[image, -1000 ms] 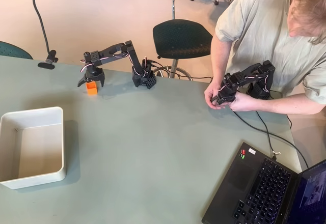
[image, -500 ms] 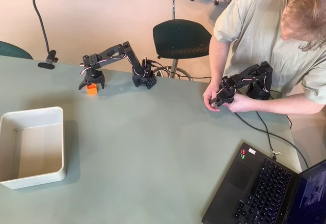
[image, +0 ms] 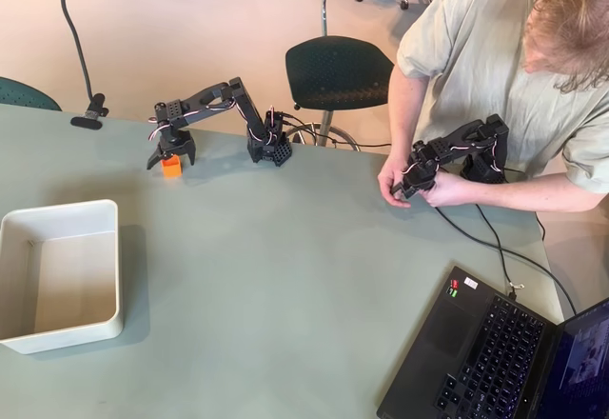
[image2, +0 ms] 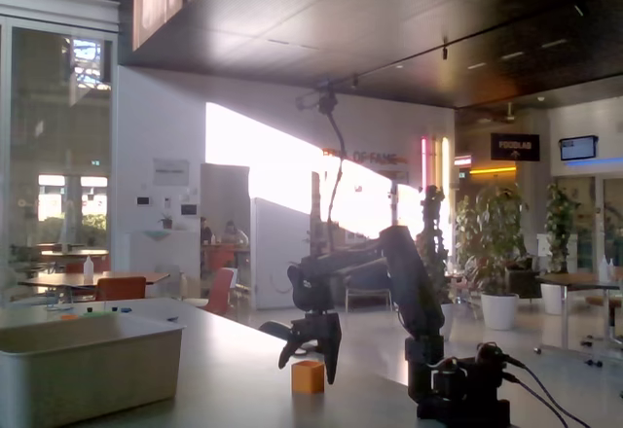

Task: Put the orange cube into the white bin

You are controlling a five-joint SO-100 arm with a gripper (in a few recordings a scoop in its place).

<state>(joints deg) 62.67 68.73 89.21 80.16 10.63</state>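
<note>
Pale green bench (image: 285, 276) fills most of the overhead view, with a beige floor and dark chairs (image: 339, 69) beyond its far edge. Near that far edge stands the black arm (image: 233, 109), its base (image: 271, 148) by the edge and its links reaching toward the left of the picture. The gripper (image: 171, 159) points down with its fingers spread apart, one on each side of the cube (image: 171, 165). The cube sits on the bench between the fingertips; whether they touch it cannot be told. In the fixed view the gripper (image2: 310, 352) hangs just over the cube (image2: 308, 376), the fingers splayed to either side and the cube resting on the bench surface (image2: 243, 389). The bin (image: 59, 276) lies at the left edge of the bench, well apart from the cube, nearer the front; in the fixed view the bin (image2: 88, 365) is at the left. A laptop (image: 504, 352) sits at the front right corner. A person (image: 514, 67) leans over the right end of the bench.
</note>
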